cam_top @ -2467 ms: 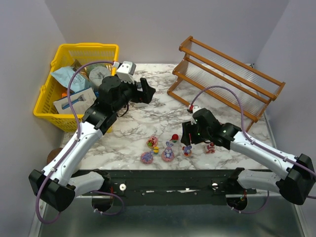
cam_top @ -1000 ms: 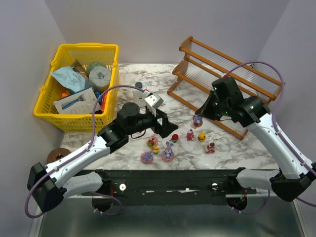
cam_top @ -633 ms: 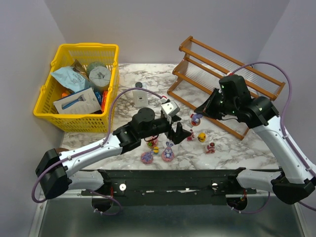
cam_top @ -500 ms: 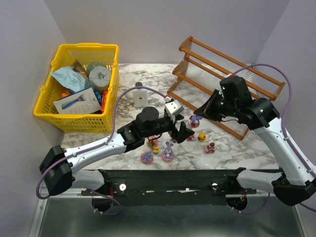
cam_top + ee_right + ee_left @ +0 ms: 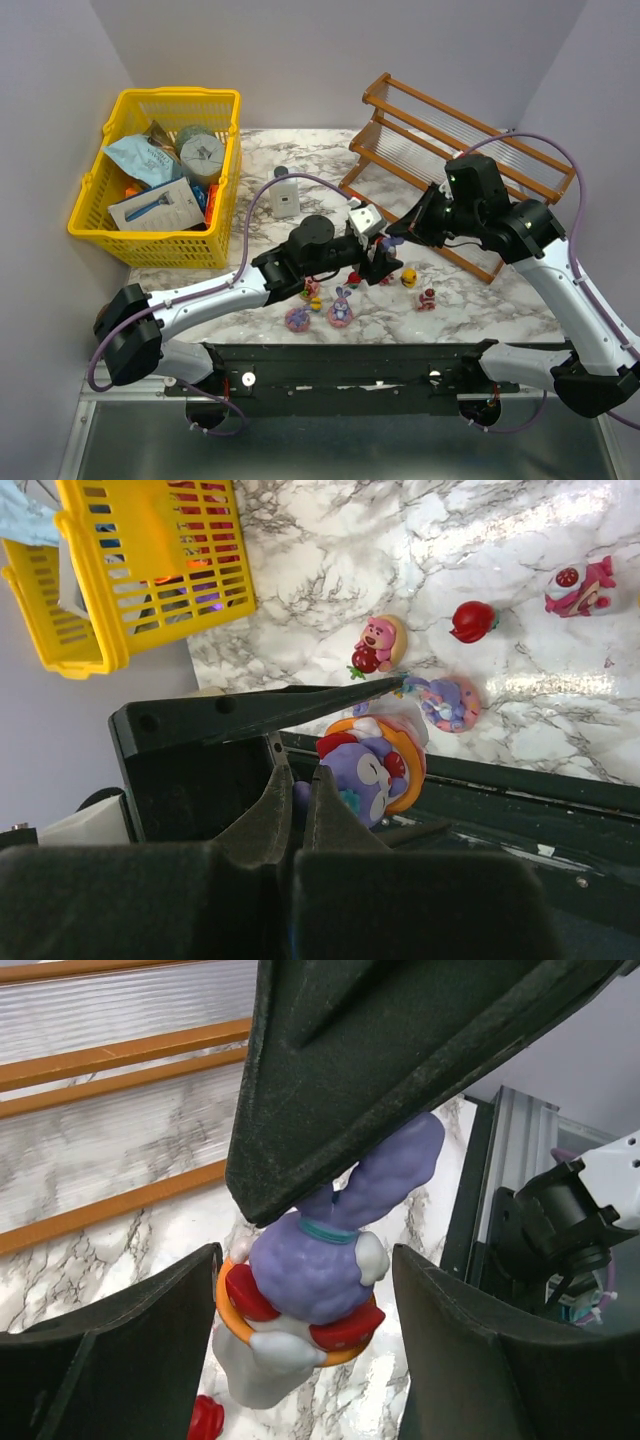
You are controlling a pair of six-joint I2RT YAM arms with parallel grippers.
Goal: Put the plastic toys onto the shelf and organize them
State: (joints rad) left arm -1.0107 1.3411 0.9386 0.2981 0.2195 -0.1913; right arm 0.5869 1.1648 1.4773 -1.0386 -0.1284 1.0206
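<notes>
The marble bench (image 5: 310, 165) carries the shelf (image 5: 455, 150) slantwise at its far right corner, both tiers bare of toys. A yellow basket (image 5: 170, 95) of packets sits at the far left corner, and a white bottle (image 5: 286, 196) stands just beside it toward the far edge.

The right gripper (image 5: 398, 235) hangs over the middle of the bench, near the shelf's lowest rail. Its fingers (image 5: 380, 1060) are pressed almost together, pinching the ears of a purple bunny (image 5: 389, 243), which dangles below them clear of the marble. The right wrist view shows this bunny (image 5: 362, 770) with an orange ring and red patches round its body, just under the closed right gripper (image 5: 300, 780).

The left gripper (image 5: 385, 265) reaches in from the near left and meets the same toy. In the left wrist view its two fingers (image 5: 130, 1350) stand wide apart, one on each side of the bunny (image 5: 315, 1270). The left one lies right against the orange ring, too close to tell whether it touches; the right one is clearly apart from the toy.

The other toys lie loose toward the middle of the near edge: a yellow figure (image 5: 408, 277), a pink-red figure (image 5: 427, 298), a second bunny (image 5: 342, 305), a pink piece (image 5: 298, 319) and a red ball (image 5: 472, 620).
</notes>
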